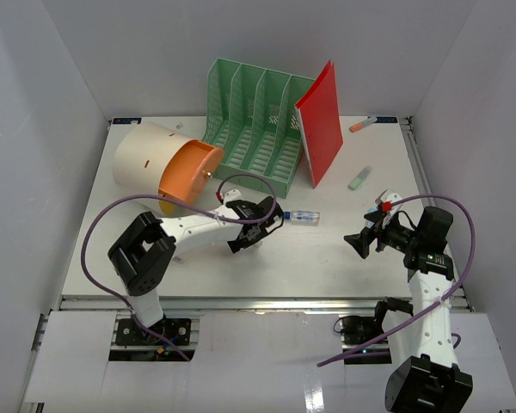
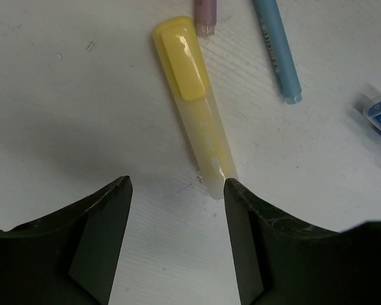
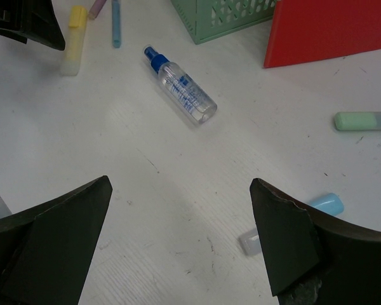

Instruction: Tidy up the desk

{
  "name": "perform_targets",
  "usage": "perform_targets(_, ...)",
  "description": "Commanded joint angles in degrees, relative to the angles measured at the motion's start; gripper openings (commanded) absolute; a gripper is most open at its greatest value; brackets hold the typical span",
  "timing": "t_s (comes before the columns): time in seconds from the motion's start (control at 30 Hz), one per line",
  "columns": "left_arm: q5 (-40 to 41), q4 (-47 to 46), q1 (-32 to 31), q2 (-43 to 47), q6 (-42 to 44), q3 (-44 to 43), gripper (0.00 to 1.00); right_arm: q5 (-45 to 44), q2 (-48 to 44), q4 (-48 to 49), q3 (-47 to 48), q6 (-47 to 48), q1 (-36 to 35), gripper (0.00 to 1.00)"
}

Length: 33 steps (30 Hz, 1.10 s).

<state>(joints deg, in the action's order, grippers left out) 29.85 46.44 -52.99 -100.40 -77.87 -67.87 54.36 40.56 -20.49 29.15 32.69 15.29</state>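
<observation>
Black fingers [image 2: 101, 241] of the left gripper [image 2: 176, 185] crowd the bottom of its wrist view. They are spread apart, with the butt end of a yellow highlighter [image 2: 193, 108] lying just inside the gap. One finger seems to touch it, though the angle leaves that unsure. Beneath them is the desk [image 1: 327, 258], the white tabletop that runs from the arms' bases to the far wall.

Just past the highlighter lie a blue pen [image 2: 276, 44] and the tip of a pinkish marker [image 2: 205, 16]. A small spray bottle [image 3: 181, 86] lies on its side near the desk's centre.

The right gripper [image 3: 181, 187] hangs over the right part, jaws wide with nothing between them. A light blue marker [image 3: 324, 203] lies beside one of its fingers, and a green marker [image 3: 362, 121] lies farther off.

Along the far edge stands a green file rack [image 1: 254, 120]. A red folder [image 1: 321, 120] leans at its right, and a beige cylinder [image 1: 146, 159] with an orange face lies at its left.
</observation>
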Motion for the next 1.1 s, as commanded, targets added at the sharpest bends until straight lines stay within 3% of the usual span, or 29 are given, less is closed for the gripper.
perform_targets(0.0,3.48,3.41,0.01,-1.02,-2.42,-4.12,0.71,0.30,-0.13,1.80,0.65,-0.70,-0.14,0.96)
perform_targets(0.73,3.99,3.44,1.80,-10.56,-1.32,-9.96,0.66,0.09,-0.39,1.77,0.74,-0.70,-0.08,0.96)
perform_targets(1.07,3.06,3.30,2.54,-11.32,-0.55,-8.13,0.55,0.12,-0.39,1.77,0.82,-0.78,-0.10,0.96)
